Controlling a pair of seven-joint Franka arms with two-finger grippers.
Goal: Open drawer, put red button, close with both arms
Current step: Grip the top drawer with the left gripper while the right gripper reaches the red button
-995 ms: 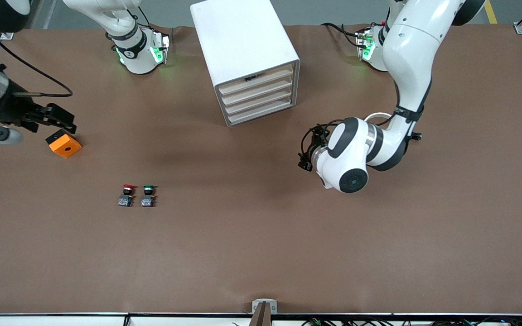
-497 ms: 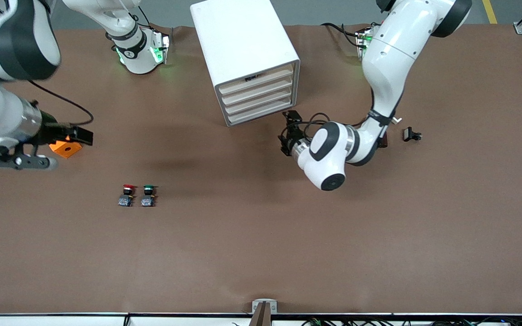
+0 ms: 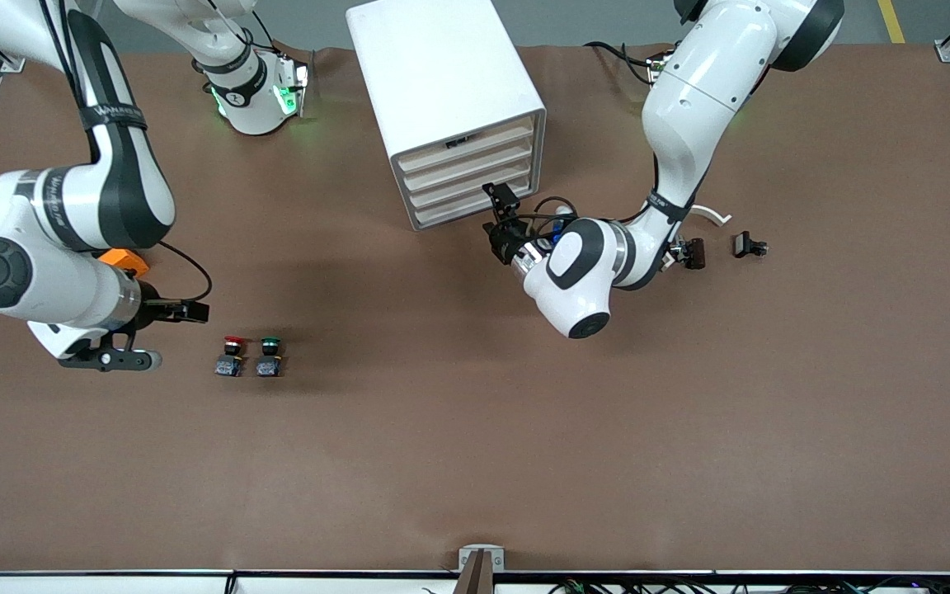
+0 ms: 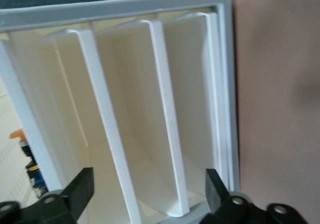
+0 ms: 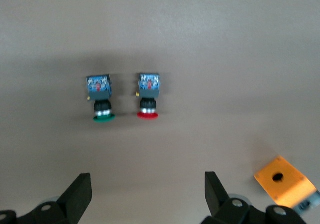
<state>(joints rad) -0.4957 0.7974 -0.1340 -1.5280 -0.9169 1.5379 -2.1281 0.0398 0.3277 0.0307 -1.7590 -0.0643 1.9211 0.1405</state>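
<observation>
The white cabinet stands at the table's back, its four cream drawer fronts all pushed in. My left gripper is open, close in front of the lower drawers; in the left wrist view its fingers flank the drawer fronts without touching. The red button lies on its side on the table beside the green button. My right gripper is open and empty, well above the table, still short of the red button. In the right wrist view the red button lies ahead of the open gripper.
An orange cube sits partly hidden by the right arm; it also shows in the right wrist view. Two small black parts lie toward the left arm's end. The green button is beside the red one.
My right gripper has swung from the orange cube toward the buttons. My left gripper has moved up to the cabinet's lower drawer fronts. Both stay open.
</observation>
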